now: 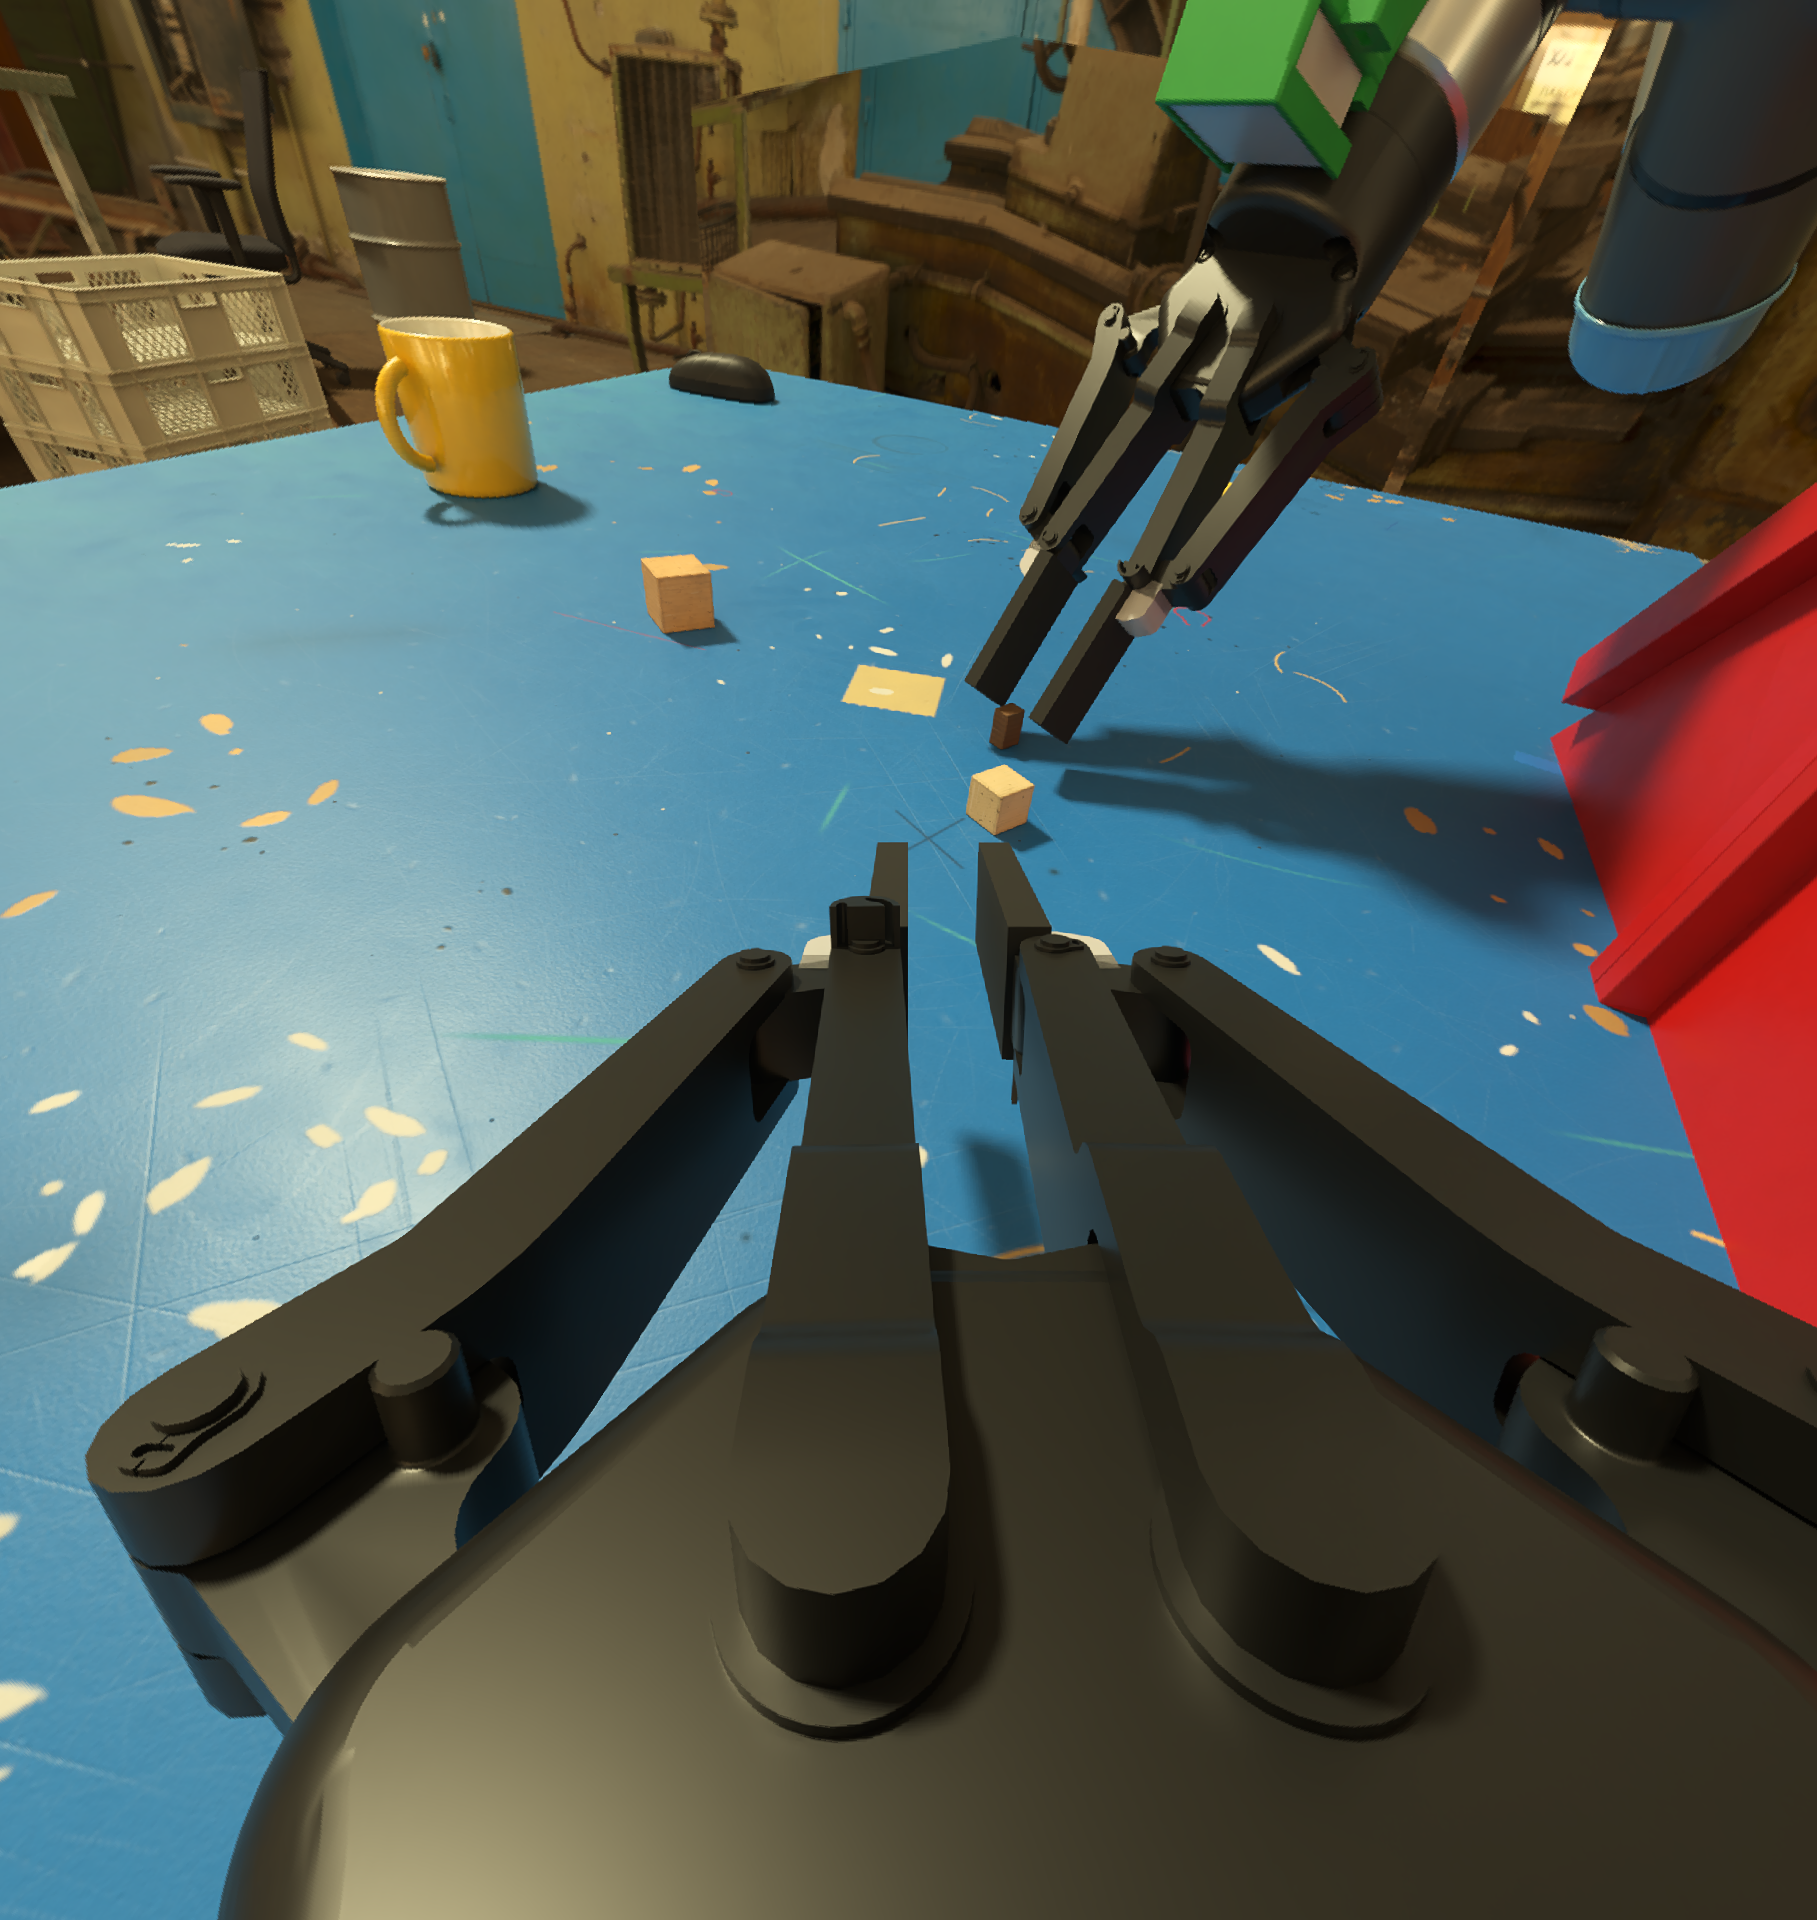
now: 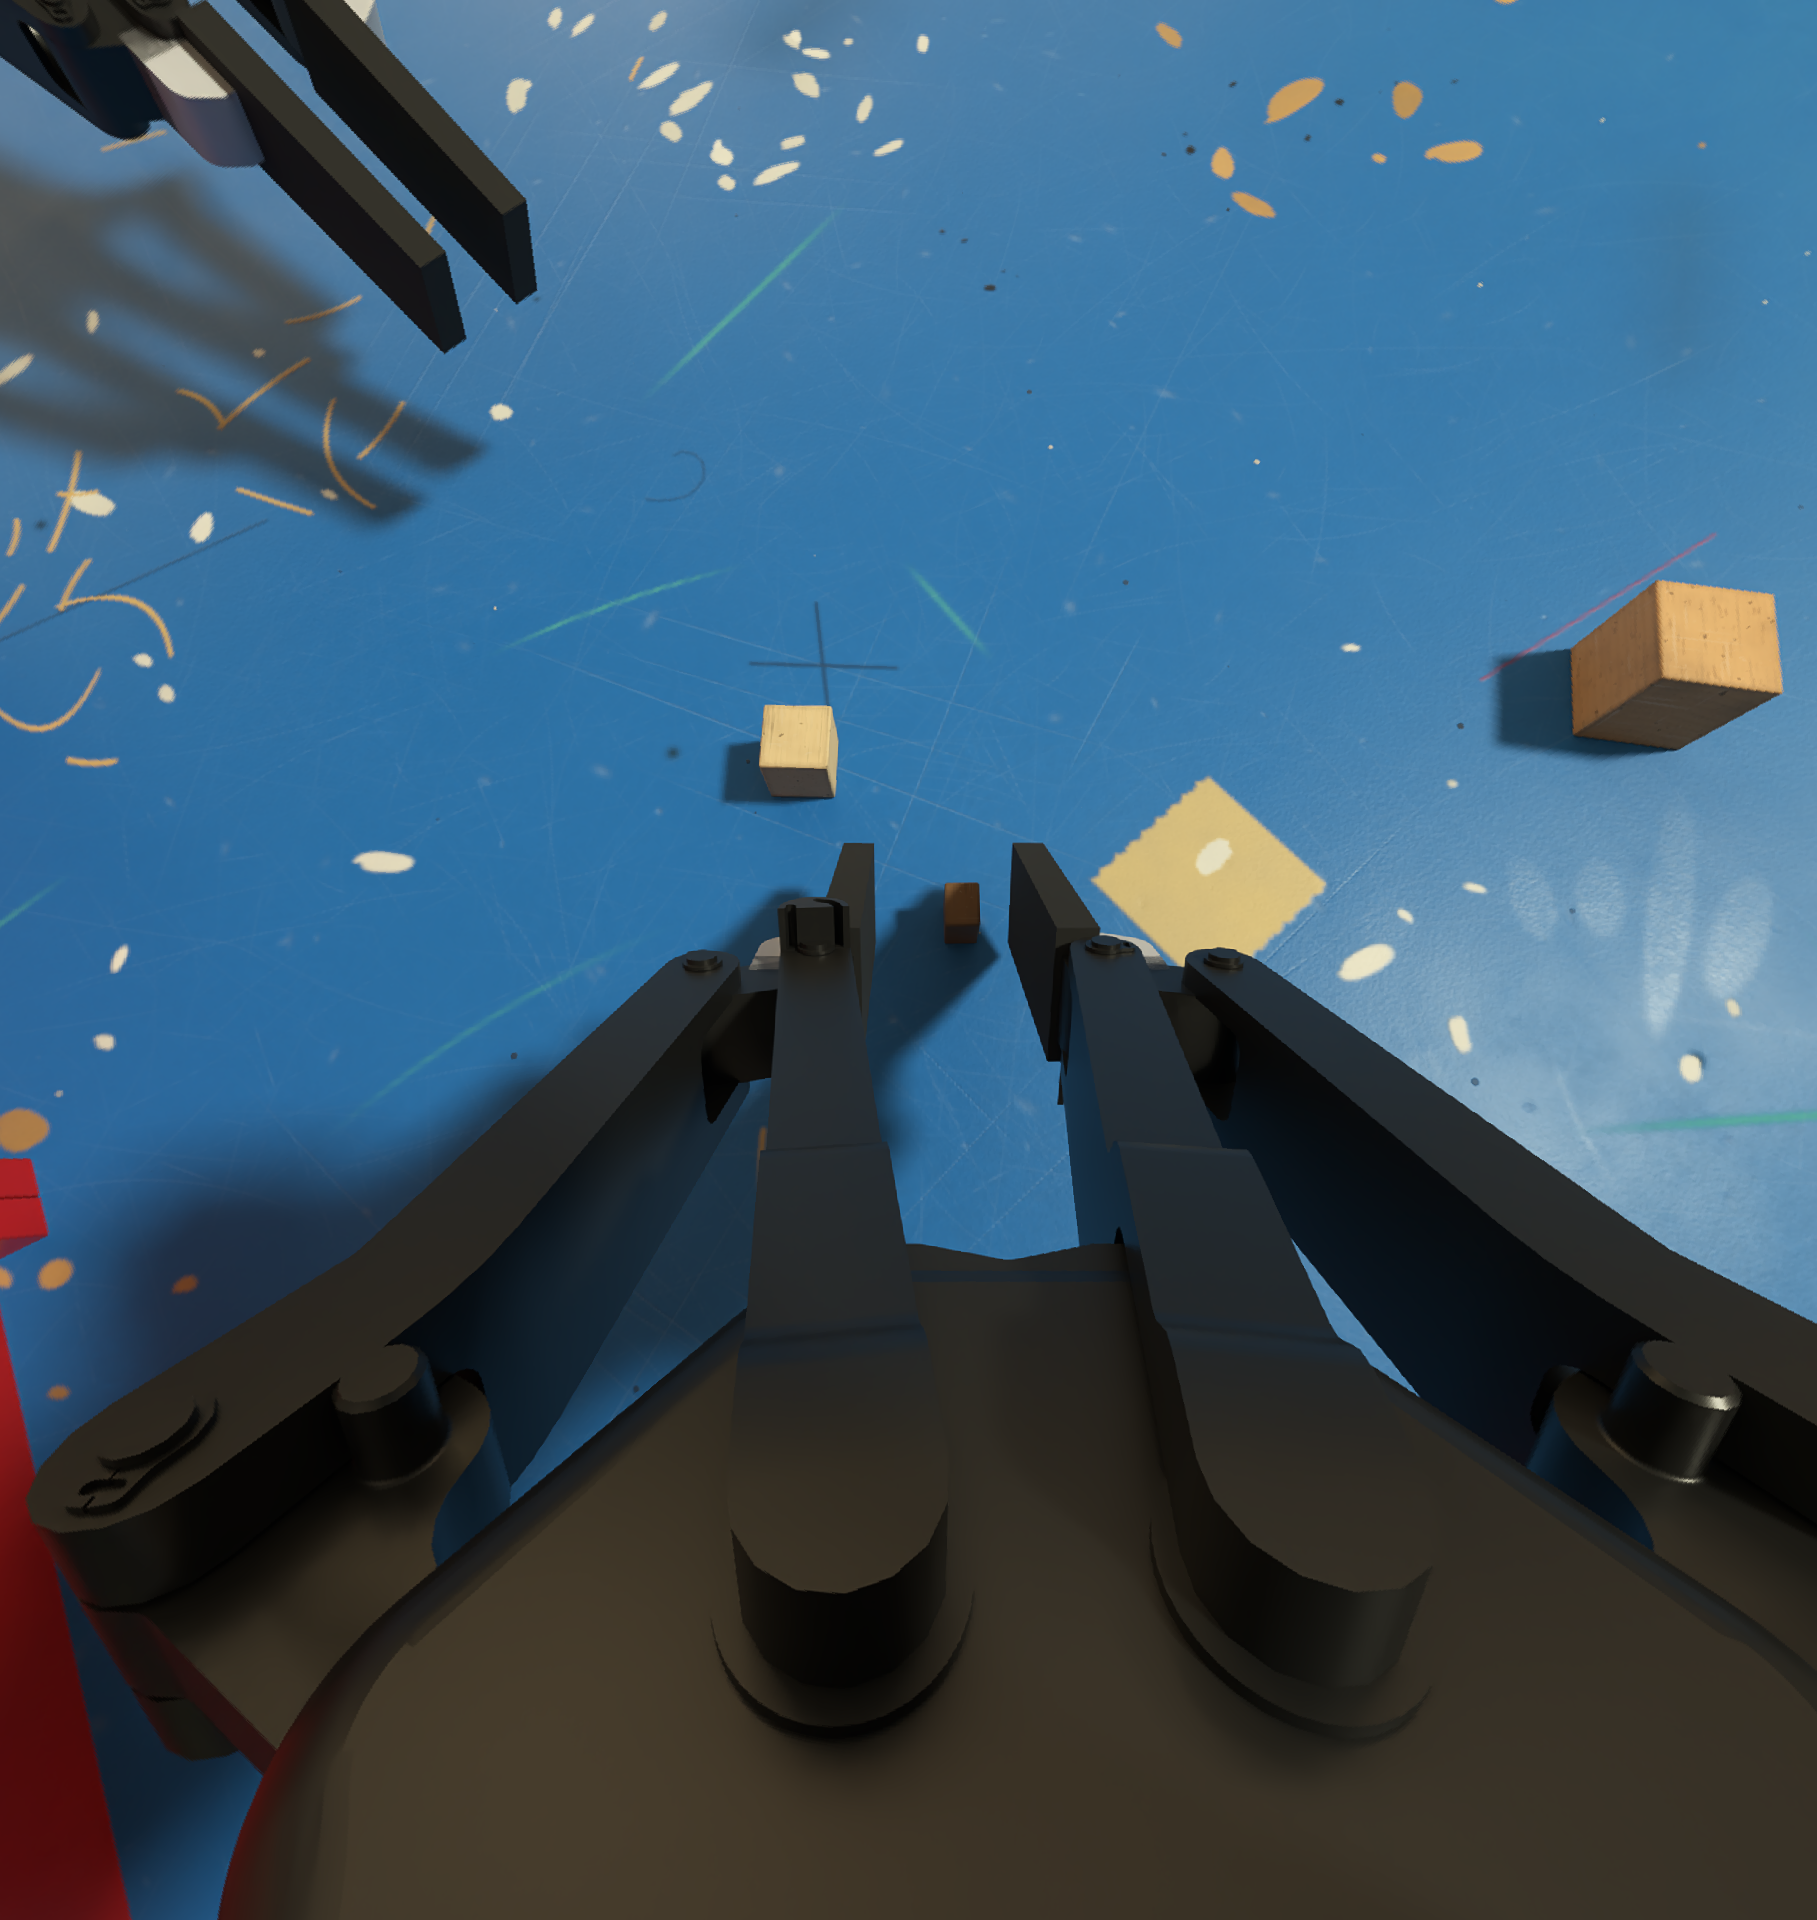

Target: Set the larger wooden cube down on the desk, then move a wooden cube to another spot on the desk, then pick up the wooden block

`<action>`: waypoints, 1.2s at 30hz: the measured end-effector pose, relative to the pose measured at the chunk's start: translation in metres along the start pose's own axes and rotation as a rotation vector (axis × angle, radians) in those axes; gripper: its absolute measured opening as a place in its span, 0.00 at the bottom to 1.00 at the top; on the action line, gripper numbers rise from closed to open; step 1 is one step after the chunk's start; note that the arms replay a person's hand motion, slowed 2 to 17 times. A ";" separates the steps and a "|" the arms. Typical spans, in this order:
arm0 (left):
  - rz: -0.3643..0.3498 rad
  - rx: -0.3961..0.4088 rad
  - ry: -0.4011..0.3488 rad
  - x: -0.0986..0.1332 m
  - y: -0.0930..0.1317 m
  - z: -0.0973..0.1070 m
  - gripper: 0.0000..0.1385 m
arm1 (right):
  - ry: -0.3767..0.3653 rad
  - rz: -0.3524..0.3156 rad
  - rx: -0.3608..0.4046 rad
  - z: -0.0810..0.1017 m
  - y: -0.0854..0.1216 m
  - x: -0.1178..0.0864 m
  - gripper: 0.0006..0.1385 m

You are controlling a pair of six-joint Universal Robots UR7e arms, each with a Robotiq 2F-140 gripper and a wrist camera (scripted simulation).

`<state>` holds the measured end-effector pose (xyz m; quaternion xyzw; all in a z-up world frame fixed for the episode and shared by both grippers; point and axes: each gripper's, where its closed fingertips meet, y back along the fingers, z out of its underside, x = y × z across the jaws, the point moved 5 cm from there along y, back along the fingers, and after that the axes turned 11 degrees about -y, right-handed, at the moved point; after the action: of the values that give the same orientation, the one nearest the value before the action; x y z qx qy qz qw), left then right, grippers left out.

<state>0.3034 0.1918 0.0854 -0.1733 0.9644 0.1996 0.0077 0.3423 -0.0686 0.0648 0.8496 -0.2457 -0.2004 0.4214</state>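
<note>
Closing on the small dark wooden block (image 2: 961, 911) is the step we judge to be in hand, since both cubes already sit on the blue tabletop (image 2: 1247, 436) and neither arm holds anything. The block stands upright on the tabletop between the two fingers (image 2: 1039, 914) of the right gripper (image 2: 940, 883), which are spread with clear space on each side of it, nearer the right-hand one in the right wrist view. In the left wrist view the block appears just beyond those fingertips, so we cannot tell if they are low enough to bracket it. We would sink a touch, centre the block between the pads, then close gently, because so small a piece could tip or squirt out. The smaller pale wooden cube (image 2: 798, 750) lies just beyond the block, near enough that a sideways drift would nudge it; a pale square patch (image 2: 1208, 868) on the tabletop lies beside the right-hand finger. The larger wooden cube (image 2: 1673, 665) rests well apart. Our left gripper (image 1: 940, 862) hovers nearby, fingers nearly together and empty, and should stay clear. A yellow mug (image 1: 462, 405) stands far off.
</note>
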 end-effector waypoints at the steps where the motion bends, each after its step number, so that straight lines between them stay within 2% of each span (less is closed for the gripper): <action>1: 0.001 -0.002 -0.001 0.000 0.000 0.000 0.13 | 0.003 0.002 -0.001 0.000 -0.001 0.000 0.25; 12: 0.006 0.003 -0.015 0.003 -0.003 -0.004 0.13 | 0.014 0.012 0.004 -0.002 -0.007 0.004 0.15; 15: 0.012 0.008 -0.015 0.003 -0.004 -0.005 0.13 | 0.024 0.017 0.007 -0.001 -0.008 0.004 0.06; 25: 0.028 -0.006 -0.021 0.006 -0.007 -0.006 0.13 | 0.063 0.018 0.016 -0.001 -0.008 0.004 0.06; 36: 0.021 -0.013 -0.027 0.006 -0.007 -0.007 0.13 | 0.068 0.014 0.030 -0.001 -0.007 0.006 0.06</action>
<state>0.3004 0.1811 0.0885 -0.1605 0.9646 0.2085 0.0175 0.3486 -0.0681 0.0590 0.8605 -0.2402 -0.1649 0.4180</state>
